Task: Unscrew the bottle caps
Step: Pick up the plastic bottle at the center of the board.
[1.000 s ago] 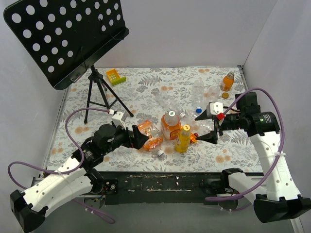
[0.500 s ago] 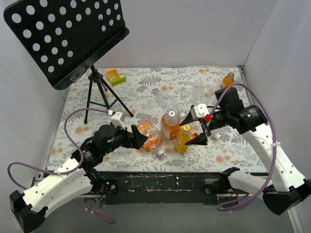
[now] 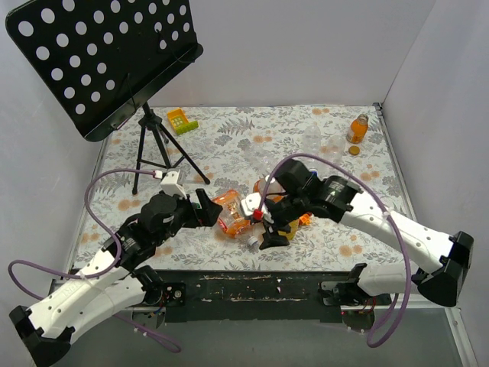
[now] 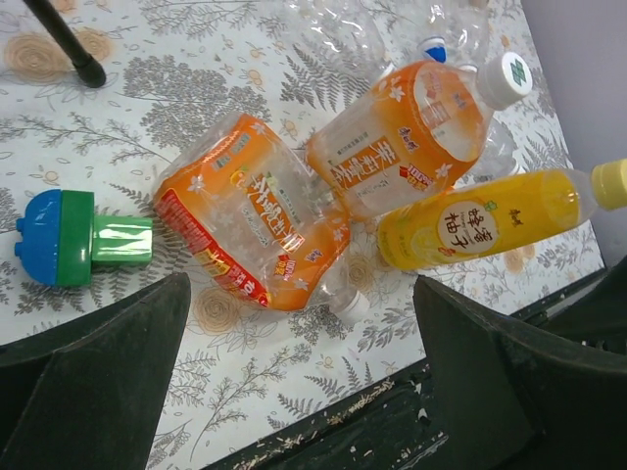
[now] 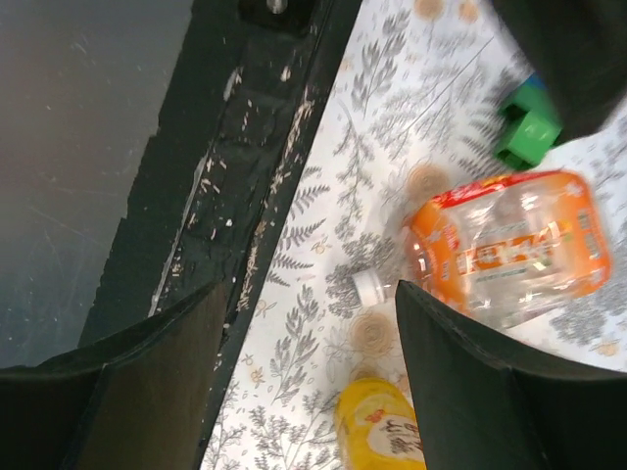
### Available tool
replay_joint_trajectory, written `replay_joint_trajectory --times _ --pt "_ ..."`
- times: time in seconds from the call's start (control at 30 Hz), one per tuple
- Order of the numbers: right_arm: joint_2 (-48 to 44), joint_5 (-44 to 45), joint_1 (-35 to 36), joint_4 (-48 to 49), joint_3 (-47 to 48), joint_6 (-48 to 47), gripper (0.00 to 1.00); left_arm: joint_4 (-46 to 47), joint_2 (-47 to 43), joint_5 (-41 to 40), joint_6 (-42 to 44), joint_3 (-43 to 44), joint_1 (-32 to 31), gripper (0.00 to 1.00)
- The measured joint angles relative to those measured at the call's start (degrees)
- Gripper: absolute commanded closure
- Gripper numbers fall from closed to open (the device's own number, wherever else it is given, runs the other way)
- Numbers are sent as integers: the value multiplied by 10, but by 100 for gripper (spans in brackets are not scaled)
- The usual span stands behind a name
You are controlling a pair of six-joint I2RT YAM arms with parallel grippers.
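Observation:
A crushed orange-labelled bottle (image 4: pixel 245 235) lies on its side on the floral mat, its white cap (image 4: pixel 351 305) toward the near edge. Beside it are an orange bottle (image 4: pixel 411 137) with a white cap (image 4: pixel 505 78) and a yellow bottle (image 4: pixel 470 220) with a yellow cap (image 4: pixel 609 183). My left gripper (image 3: pixel 206 210) is open just left of the crushed bottle (image 3: pixel 233 214). My right gripper (image 3: pixel 263 223) is open above that bottle's cap (image 3: pixel 252 242), nothing held. In the right wrist view the cap (image 5: pixel 365 287) lies on the mat below the right gripper (image 5: pixel 312 294), near one finger (image 5: pixel 460 362).
A green-and-blue block (image 4: pixel 69 238) lies left of the crushed bottle. The black table edge (image 5: pixel 265 147) runs close by. A music stand (image 3: pixel 114 61) on a tripod (image 3: pixel 153 153) stands back left. A small orange bottle (image 3: pixel 357 128) and clear bottles (image 3: pixel 315 140) stand back right.
My right arm has swung left from the right side, over the upright bottles, to the crushed bottle's cap, its jaws narrowing a little. The left arm shifted slightly.

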Motion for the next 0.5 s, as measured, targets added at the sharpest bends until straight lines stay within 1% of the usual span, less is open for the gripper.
replay_joint_trajectory --times 0.27,0.37,0.43,0.5 --pt "42 171 99 120 -124 141 21 -48 -39 -58 -26 14 0 2" --pt "58 253 128 166 -159 198 18 -59 -58 -69 -33 14 0 2" --pt "64 315 142 195 -180 240 14 -64 -68 -73 -38 14 0 2" --pt "64 370 147 219 -194 286 12 -69 -76 -77 -42 14 0 2"
